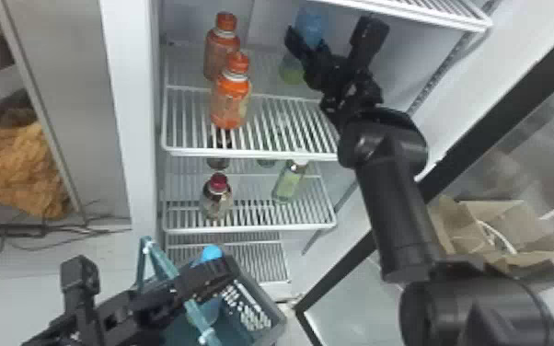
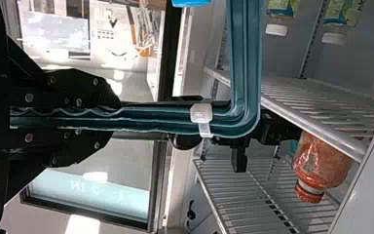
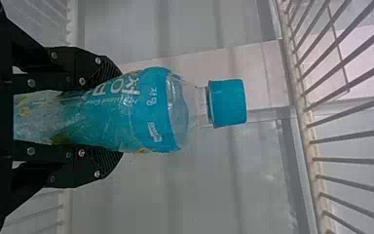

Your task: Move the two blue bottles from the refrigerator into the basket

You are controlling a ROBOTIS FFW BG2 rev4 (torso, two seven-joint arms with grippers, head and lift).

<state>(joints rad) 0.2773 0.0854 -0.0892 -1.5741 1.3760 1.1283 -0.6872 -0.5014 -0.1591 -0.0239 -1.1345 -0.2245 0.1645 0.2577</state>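
The right gripper's point(image 1: 307, 42) fingers pinch a blue bottle point(image 3: 141, 112) in the refrigerator, its cap beyond their tips. The left gripper's point(image 1: 218, 273) fingers clamp the basket's point(image 1: 277, 317) handle point(image 2: 156, 119); another blue bottle point(image 1: 211, 252) sits in the basket, near those fingers.

The refrigerator point(image 1: 133, 92) is viewed from the head, forward and down; from the wrists — faced outward — the basket handle point(image 2: 151, 120) (left) and blue bottle point(image 3: 151, 109) (right) are seen closely. Shelves point(image 1: 198, 153) are shared by all three views.
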